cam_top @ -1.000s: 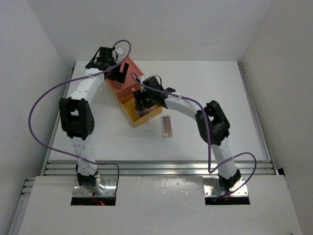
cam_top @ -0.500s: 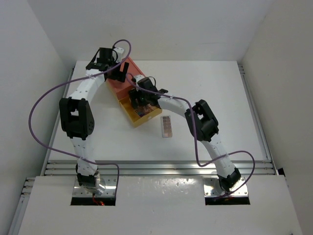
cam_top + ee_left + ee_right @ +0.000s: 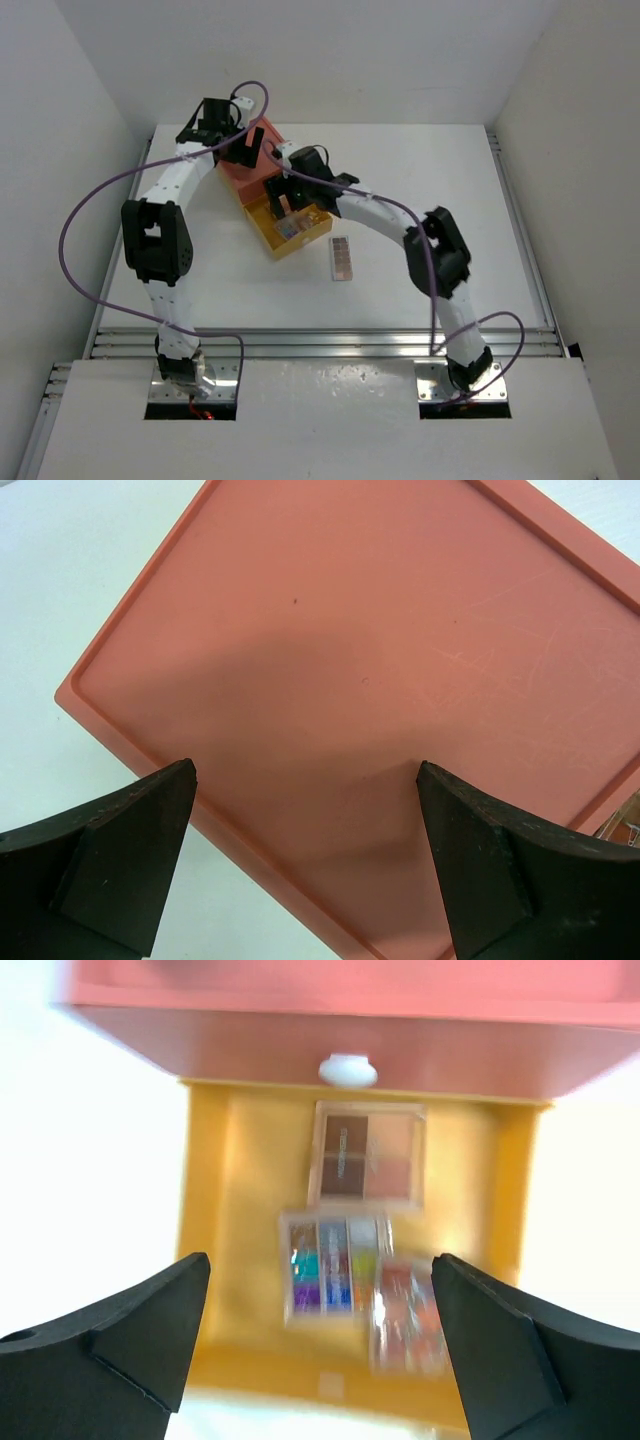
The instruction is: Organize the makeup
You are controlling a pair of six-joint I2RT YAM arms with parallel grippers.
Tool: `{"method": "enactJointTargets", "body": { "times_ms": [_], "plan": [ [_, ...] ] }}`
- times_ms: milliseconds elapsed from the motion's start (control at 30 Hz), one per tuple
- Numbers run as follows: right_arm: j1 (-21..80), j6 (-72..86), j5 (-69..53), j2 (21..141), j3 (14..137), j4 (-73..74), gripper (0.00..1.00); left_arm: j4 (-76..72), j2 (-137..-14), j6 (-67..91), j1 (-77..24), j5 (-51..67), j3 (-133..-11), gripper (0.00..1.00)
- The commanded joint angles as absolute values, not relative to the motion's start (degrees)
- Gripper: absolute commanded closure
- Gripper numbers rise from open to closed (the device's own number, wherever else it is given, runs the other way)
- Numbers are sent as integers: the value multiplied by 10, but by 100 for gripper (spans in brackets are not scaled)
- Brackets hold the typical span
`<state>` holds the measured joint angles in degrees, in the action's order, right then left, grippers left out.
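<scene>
At far left, the left gripper is hovering over the top of the orange box, fingers spread wide and gripping nothing (whether it is touching the box, cannot tell). Moving right, the yellow drawer is standing pulled out with three pieces lying inside. A brown-and-peach palette is at the back, and a multicoloured palette and a reddish palette are side by side in front. The right gripper is hanging above them, jaws wide apart and empty.

Judged step: dropping a palette into the drawer.

Further right, a lone palette is lying on the table, just beside the drawer. Next move likely calls for the right arm lifting clear, swinging over and pinching that thin palette by its edges.
</scene>
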<state>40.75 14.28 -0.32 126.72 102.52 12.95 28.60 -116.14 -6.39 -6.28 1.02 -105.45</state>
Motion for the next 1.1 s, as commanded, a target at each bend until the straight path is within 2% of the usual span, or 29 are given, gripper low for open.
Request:
{"method": "enactJointTargets", "body": {
  "times_ms": [0,33,67,133,267,533,667,867,1067],
  "plan": [
    [414,142,43,1116,936,145,7,309,-1154,-68,-61,18,-1033,1],
    [414,155,95,1064,913,154,7,309,-1154,-68,-61,18,-1033,1],
    [413,165,113,1049,843,163,7,309,-1154,-68,-61,24,-1033,1],
    [415,202,164,1004,780,182,7,309,-1149,-68,-61,31,-1033,1],
    [414,238,179,1003,719,231,7,309,-1149,-68,-61,37,-1033,1],
    [407,262,152,1083,744,286,9,309,-1131,-68,-61,47,-1014,1],
    [399,271,143,1107,744,287,15,309,-1120,-68,-61,47,-1004,1],
    [384,265,75,1137,723,259,31,309,-1109,-68,-61,47,-993,1],
    [371,275,58,1145,714,268,32,309,-1104,-68,-61,47,-993,1]
  ]
}}
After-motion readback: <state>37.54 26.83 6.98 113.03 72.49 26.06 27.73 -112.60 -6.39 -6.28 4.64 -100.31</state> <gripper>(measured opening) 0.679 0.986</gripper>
